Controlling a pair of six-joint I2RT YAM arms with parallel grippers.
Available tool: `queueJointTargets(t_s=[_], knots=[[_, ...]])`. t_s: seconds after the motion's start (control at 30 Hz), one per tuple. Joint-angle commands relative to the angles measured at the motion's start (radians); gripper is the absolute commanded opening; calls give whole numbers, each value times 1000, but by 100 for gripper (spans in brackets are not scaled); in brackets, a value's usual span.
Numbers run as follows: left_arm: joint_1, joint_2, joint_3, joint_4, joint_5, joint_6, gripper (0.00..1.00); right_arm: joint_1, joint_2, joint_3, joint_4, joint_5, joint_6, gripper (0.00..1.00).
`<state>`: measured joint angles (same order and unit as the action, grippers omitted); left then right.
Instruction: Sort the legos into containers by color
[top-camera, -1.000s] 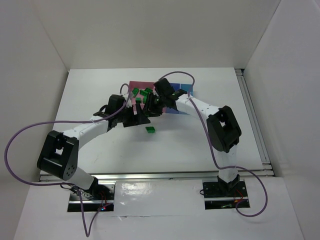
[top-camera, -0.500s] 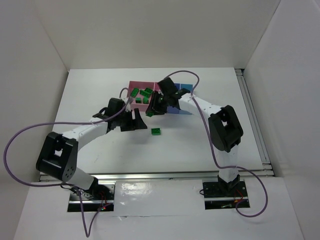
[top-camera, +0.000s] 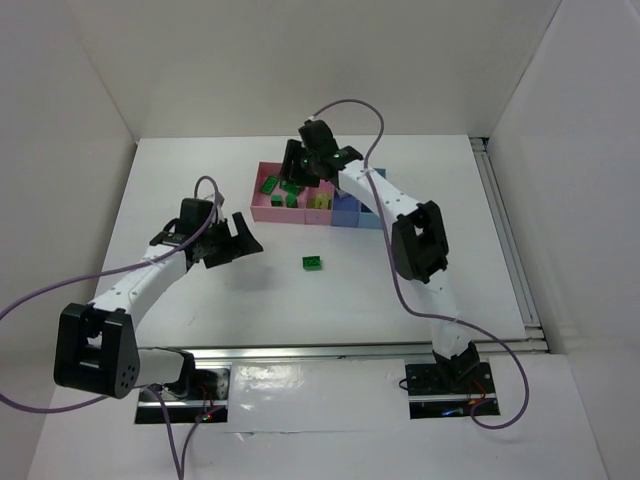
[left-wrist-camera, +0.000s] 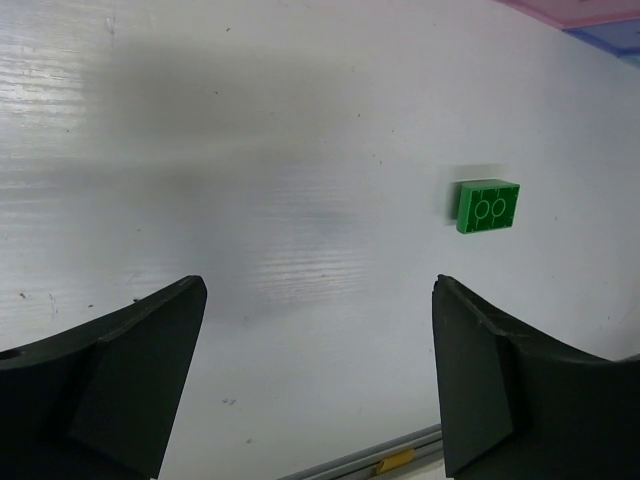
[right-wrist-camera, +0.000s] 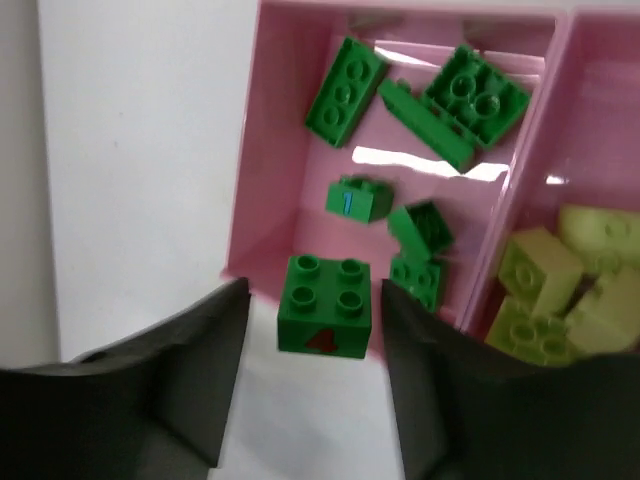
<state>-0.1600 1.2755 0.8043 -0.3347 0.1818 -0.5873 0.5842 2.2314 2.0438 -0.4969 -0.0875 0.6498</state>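
Note:
Over the back part of the large pink tray (right-wrist-camera: 270, 150), my right gripper (right-wrist-camera: 312, 288) stands slightly open. A dark green lego (right-wrist-camera: 325, 318) with a red 4 hangs between its fingers, with a gap showing on each side. Several dark green legos (right-wrist-camera: 345, 85) lie in that tray, and yellow-green legos (right-wrist-camera: 540, 275) lie in the smaller pink tray (right-wrist-camera: 590, 120). Another green lego (top-camera: 313, 263) (left-wrist-camera: 488, 205) lies on the table. My left gripper (top-camera: 243, 245) (left-wrist-camera: 318, 300) is wide open and holds nothing, left of and short of that lego.
The row of trays (top-camera: 262, 212) ends in a blue tray (top-camera: 345, 218) on the right, under my right arm. White walls enclose the table. A metal rail (top-camera: 505, 230) runs along the table's right edge.
My left arm has drawn back to the left, away from the trays, and its jaws have widened. My right gripper has moved farther back over the large pink tray and loosened round the green lego.

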Motion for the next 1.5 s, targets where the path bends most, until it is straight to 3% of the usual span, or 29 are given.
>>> queueJointTargets(t_s=[0.0,0.03,0.13,0.27,0.37,0.7,0.97,1.2,1.47], knots=[[2,39,53,-18,33,-8,95,-6,214,230,-93,14,-48,67],[2,39,62,-41,33,-8,95,-6,258,395,-139,0,-49,78],[2,51,76,-59,16,1,95,-4,251,455,-209,15,-85,82],[-9,62,114,-59,54,84,95,16,-31,-11,-31,97,-157,80],[-36,76,134,-72,42,96,95,25,-211,-256,20,129,-191,80],[-49,116,125,-59,33,57,93,106,-441,-655,3,120,-403,86],[-49,136,134,-59,33,57,93,115,-380,-682,-20,-38,-542,82],[-49,136,134,-59,24,57,92,147,-282,-634,-66,14,-653,80],[-49,145,144,-59,24,57,92,147,-210,-588,4,106,-639,80]])
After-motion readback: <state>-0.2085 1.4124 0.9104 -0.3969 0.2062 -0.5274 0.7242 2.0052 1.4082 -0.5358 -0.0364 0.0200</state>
